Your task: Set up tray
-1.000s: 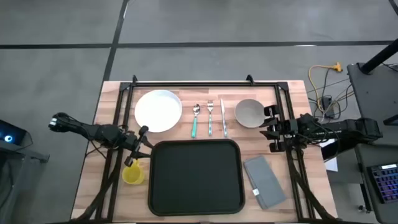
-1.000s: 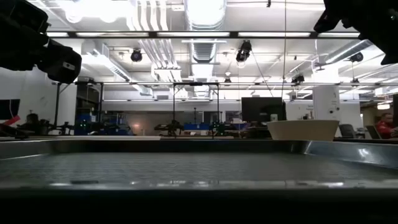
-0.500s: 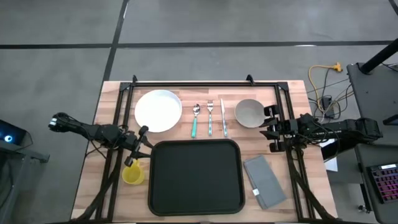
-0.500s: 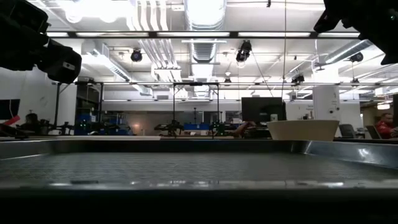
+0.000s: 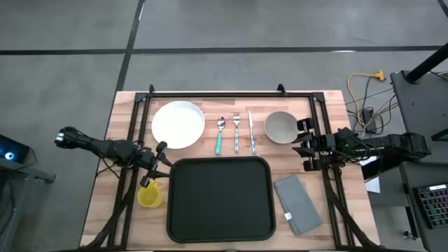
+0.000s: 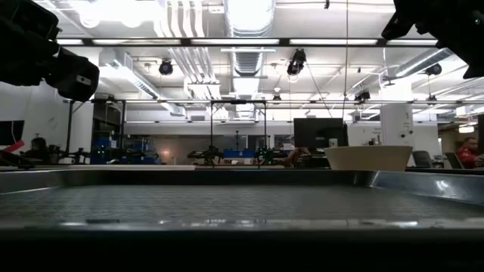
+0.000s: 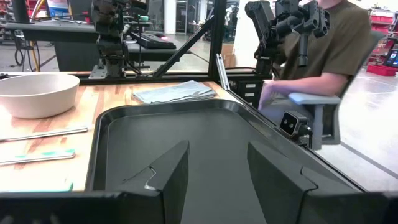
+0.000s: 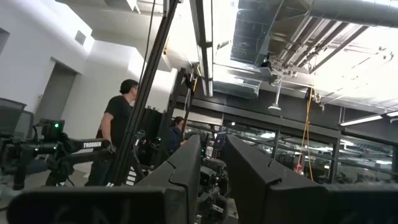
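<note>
nothing is on the tray [image 5: 220, 199] yet; left jaws [image 5: 160, 155] stand wide and empty, right jaws [image 5: 302, 143] narrow and empty. next: pick the plate [image 5: 178, 124].

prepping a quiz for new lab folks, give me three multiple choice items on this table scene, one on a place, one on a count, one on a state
1. Where is the yellow cup?
A. on the tray
B. on the table beside the tray's left edge
C. inside the bowl

2. How many pieces of cutlery lie between plate and bowl?
A. one
B. three
C. five

3. What is on the tray?
A. nothing
B. the plate
C. the napkin

Answers:
1 B: the yellow cup stands on the wood just left of the tray.
2 B: spoon, fork and knife lie side by side between the plate and the bowl.
3 A: its black surface is bare; the napkin lies to its right.
</note>
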